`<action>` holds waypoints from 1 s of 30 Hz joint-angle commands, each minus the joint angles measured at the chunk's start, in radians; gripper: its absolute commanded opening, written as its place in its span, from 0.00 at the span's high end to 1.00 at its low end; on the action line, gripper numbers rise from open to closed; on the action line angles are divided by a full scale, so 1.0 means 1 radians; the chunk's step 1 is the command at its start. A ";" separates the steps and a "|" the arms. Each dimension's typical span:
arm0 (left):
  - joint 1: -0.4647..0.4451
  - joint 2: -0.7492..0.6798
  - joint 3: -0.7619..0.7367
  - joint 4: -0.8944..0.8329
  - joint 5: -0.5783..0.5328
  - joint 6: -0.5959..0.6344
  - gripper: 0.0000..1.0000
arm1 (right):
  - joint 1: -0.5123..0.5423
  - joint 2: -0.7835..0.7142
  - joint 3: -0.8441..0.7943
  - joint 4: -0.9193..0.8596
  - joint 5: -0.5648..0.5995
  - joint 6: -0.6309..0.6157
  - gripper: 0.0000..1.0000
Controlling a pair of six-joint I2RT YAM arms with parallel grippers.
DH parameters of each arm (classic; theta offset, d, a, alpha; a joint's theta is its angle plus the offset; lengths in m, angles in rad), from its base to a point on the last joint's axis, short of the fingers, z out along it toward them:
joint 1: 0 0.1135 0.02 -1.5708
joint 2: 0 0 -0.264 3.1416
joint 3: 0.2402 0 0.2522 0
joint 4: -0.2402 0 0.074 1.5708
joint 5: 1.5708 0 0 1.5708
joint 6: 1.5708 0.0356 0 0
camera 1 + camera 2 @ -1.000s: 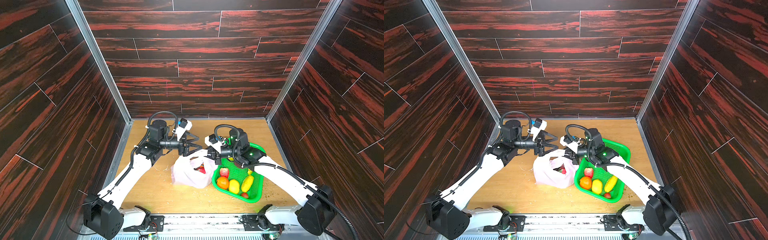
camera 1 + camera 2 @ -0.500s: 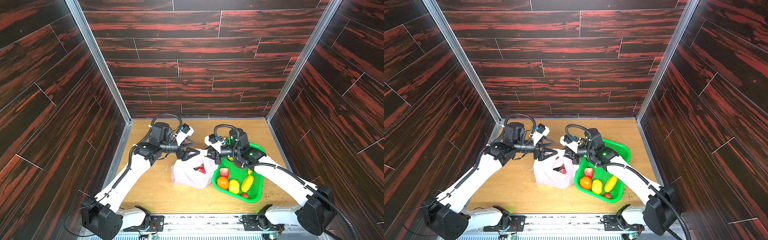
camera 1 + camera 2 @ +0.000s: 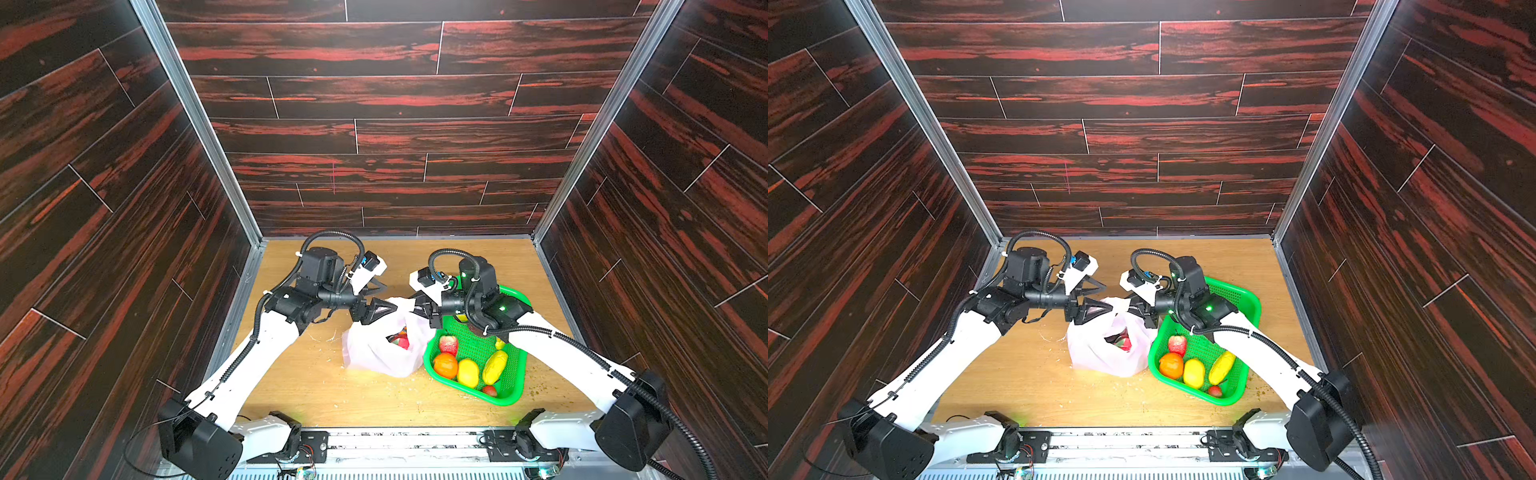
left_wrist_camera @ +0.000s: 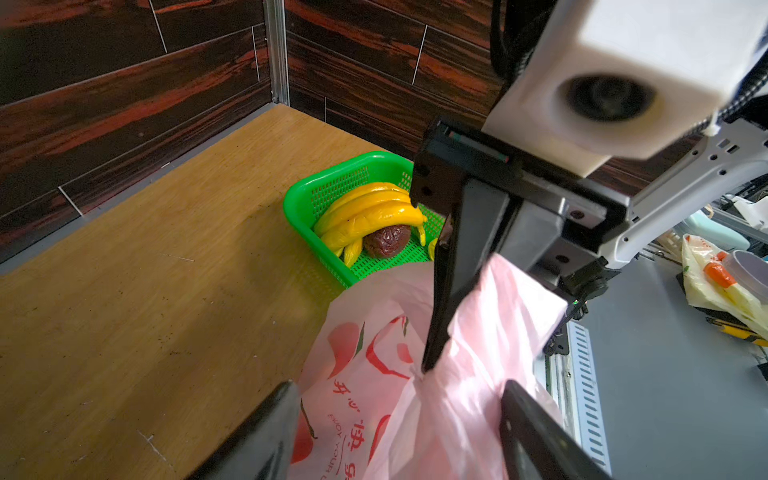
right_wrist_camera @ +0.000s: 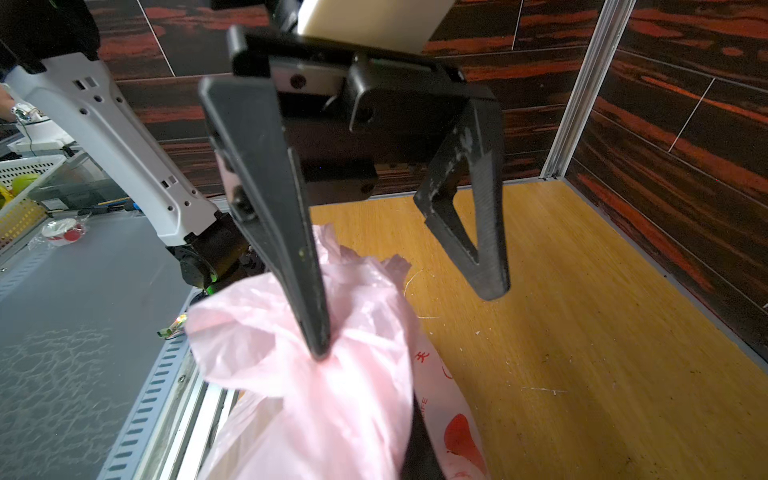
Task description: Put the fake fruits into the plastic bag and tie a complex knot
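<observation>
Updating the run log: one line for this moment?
left tool open | right tool shut on plastic bag | fake fruits in green basket

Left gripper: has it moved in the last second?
Yes: the left gripper has shifted away from the back wall, toward the plastic bag beside the green basket.

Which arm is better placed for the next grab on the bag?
Left. The left gripper is open, one fingertip against the bag at its top; the right gripper is shut on the bag, so it is likely occupied.
</observation>
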 commanded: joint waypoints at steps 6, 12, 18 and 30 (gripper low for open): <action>-0.002 -0.020 -0.050 -0.026 -0.032 0.056 0.21 | -0.003 -0.031 0.023 0.024 -0.009 -0.001 1.00; -0.002 -0.011 -0.055 -0.001 -0.028 0.043 0.26 | -0.003 -0.025 0.022 0.023 -0.008 0.001 1.00; -0.002 -0.007 -0.050 -0.015 -0.011 0.045 0.40 | -0.003 -0.025 0.021 0.026 0.000 0.009 1.00; -0.002 0.018 -0.043 -0.044 0.003 0.048 0.58 | -0.003 -0.021 0.018 0.056 -0.002 0.030 1.00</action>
